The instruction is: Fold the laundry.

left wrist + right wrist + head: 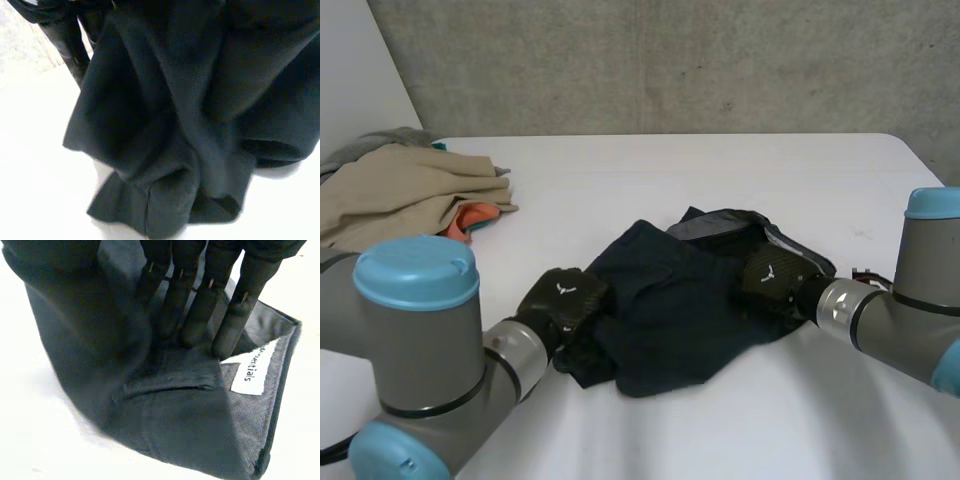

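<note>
Our right hand (200,305) is mostly closed at the dark garment (665,310); our left hand (562,298) is at its edge, and we cannot tell its grip.

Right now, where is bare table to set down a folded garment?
Free: white table behind the navy shorts, right of the clothes pile; also the near side between the arms. Crowded: the middle, left hand and right hand on the shorts.

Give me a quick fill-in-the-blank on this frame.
1. The right hand rests on the dark garment beside a white ___.
2. The clothes pile lies on the robot's ___ side.
3. The table is coloured ___.
Missing: label; left; white.
</note>
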You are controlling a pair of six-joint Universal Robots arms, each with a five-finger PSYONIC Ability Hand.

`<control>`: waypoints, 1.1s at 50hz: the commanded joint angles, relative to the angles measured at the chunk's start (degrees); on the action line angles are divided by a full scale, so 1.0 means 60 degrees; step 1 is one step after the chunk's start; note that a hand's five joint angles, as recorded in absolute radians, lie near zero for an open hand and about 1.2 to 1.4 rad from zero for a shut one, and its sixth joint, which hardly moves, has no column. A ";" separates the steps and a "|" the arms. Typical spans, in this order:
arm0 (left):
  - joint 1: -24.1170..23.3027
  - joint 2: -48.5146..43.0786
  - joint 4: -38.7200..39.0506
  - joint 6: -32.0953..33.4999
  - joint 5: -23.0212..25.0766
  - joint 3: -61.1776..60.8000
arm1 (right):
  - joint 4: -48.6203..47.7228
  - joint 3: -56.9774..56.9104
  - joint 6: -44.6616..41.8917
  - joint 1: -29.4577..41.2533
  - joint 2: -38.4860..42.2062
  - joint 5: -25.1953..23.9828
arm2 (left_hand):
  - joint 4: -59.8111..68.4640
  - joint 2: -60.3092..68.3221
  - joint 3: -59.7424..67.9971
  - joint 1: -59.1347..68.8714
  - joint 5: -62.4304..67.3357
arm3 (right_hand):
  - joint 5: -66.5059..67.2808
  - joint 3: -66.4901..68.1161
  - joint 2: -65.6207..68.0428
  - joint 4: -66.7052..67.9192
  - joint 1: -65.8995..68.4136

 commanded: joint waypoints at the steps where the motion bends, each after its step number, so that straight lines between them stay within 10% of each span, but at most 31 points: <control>1: 0.0008 0.0010 -0.0094 0.0083 0.0053 0.0769 | -0.0343 -0.0127 0.0824 0.0159 -0.0502 0.0035 | 0.3830 0.3782 0.3927 0.3866 0.3950 | 0.3179 0.2992 0.2890 0.2991 0.4722; 21: 0.1649 0.4098 -0.0797 -0.3695 0.1634 0.2088 | 0.2030 -0.3261 0.5584 -0.0544 -0.4810 -0.0624 | 0.3830 0.3782 0.3927 0.3866 0.3950 | 0.3179 0.2992 0.2890 0.2991 0.4722; 43: 0.3026 -0.2259 -0.1851 -0.3961 0.0962 0.5631 | -0.1674 -0.3803 0.7034 0.2590 0.0344 0.2290 | 0.3639 0.3591 0.3736 0.3675 0.3759 | 0.3179 0.2992 0.2890 0.2991 0.4722; 44: 0.3055 -0.2347 -0.1910 -0.3975 0.0918 0.5793 | -0.1835 -0.3818 0.7181 0.2678 0.0476 0.2378 | 0.2332 0.2284 0.2429 0.2368 0.2452 | 0.2704 0.2517 0.2414 0.2516 0.4246; 45: 0.3084 -0.2420 -0.2056 -0.3990 0.0903 0.6026 | -0.1924 -0.3847 0.7400 0.2897 0.0623 0.2495 | -0.0873 -0.0921 -0.0776 -0.0837 -0.0752 | -0.4406 -0.4593 -0.4696 -0.4594 -0.2864; 47: 0.3085 -0.2363 -0.2290 -0.3961 0.0962 0.6102 | -0.1765 -0.3833 0.7344 0.3044 0.0668 0.2583 | -0.3278 -0.3326 -0.3181 -0.3242 -0.3158 | -0.8487 -0.8675 -0.8777 -0.8675 -0.6945; 55: 0.3143 -0.0329 -0.2703 -0.3244 0.0699 0.4419 | -0.0447 -0.3833 0.6919 0.2460 -0.0546 0.2965 | -0.5895 -0.5943 -0.5798 -0.5859 -0.5775 | -0.8487 -0.8675 -0.8777 -0.8675 -0.6945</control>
